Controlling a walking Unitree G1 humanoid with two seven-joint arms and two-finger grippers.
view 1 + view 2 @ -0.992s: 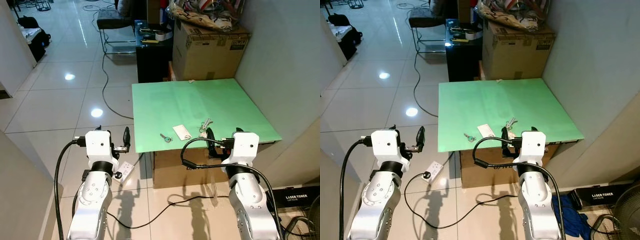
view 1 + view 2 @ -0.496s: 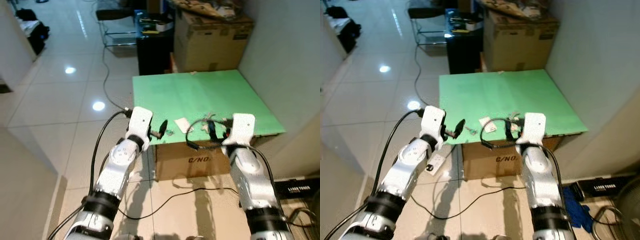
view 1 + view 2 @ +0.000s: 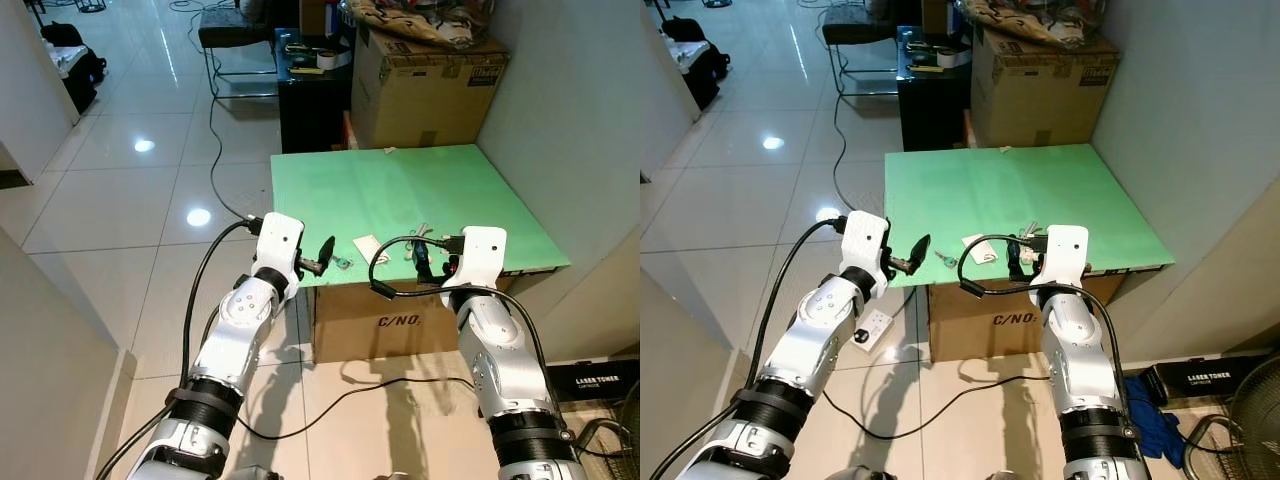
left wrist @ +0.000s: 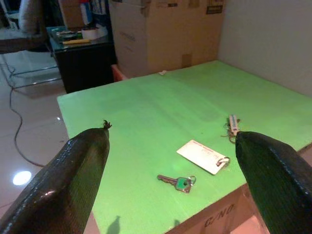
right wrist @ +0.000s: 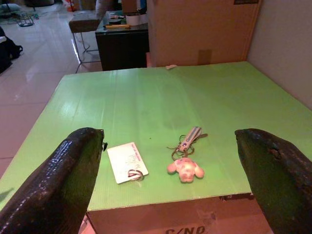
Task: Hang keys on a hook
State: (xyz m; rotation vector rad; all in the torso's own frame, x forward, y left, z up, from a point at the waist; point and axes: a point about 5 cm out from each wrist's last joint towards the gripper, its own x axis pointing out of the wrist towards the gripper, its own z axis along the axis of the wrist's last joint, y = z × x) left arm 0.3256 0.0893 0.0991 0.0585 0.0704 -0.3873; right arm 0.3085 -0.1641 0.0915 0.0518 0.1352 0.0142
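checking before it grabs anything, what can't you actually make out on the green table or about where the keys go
- Any hook: the head views end at the grey wall, with none seen.
- Print on the white card tag: too small, right wrist view.
- Teeth of the green-headed silver key: too small, left wrist view.
- The pink plush keychain in the head views: behind the right gripper.

two silver jointed arms with black collar rings, each ending in a white boxy wrist block; black cables loop from both wrists; the fingers (image 4: pixel 68 183) are thick, black, slightly glossy
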